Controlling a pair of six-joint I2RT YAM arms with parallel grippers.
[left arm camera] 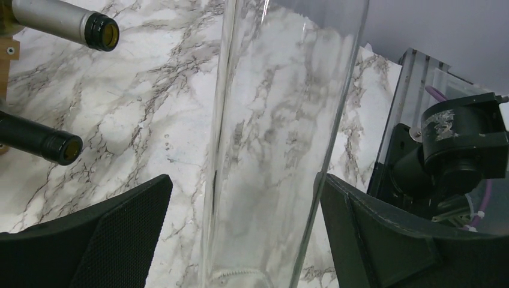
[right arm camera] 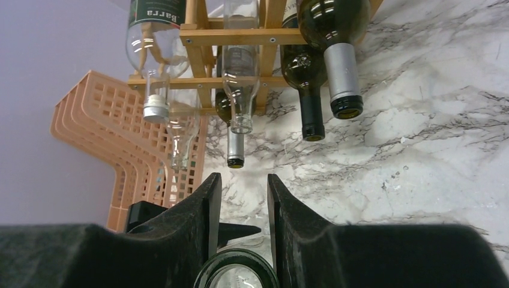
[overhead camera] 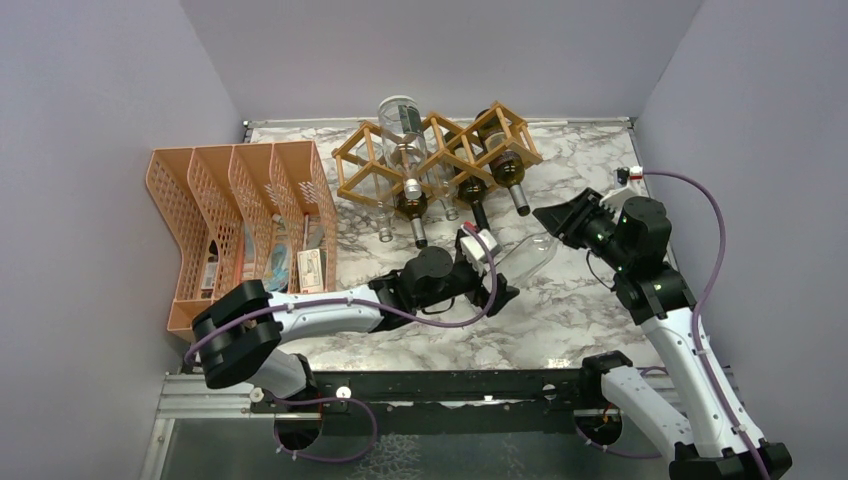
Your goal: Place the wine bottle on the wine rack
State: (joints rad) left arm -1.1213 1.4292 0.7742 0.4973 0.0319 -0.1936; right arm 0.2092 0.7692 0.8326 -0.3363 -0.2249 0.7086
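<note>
- The right gripper [right arm camera: 242,178] has its fingers [right arm camera: 300,240] drawn to a narrow gap about the neck of the wine bottle [overhead camera: 530,258]. The bottle's open mouth shows just behind them in the right wrist view.
- The left gripper [left arm camera: 243,183] stands wide open astride the clear body of the same bottle. One finger [left arm camera: 114,234] is apart from the glass. The other sits at the glass edge, and contact there cannot be confirmed.
- The bottle lies between the two grippers over the middle of the table [overhead camera: 450,340], slightly toward the right edge. It is outside the rack, and it is held up above the marble.
- The wine rack [right arm camera: 204,37] stands at the middle of the far edge. Its cells hold several bottles, some clear and some dark, with their necks pointing toward the near edge.
- The orange organiser [overhead camera: 190,200] stands along the left edge. Its compartments hold flat items too small to identify.
</note>
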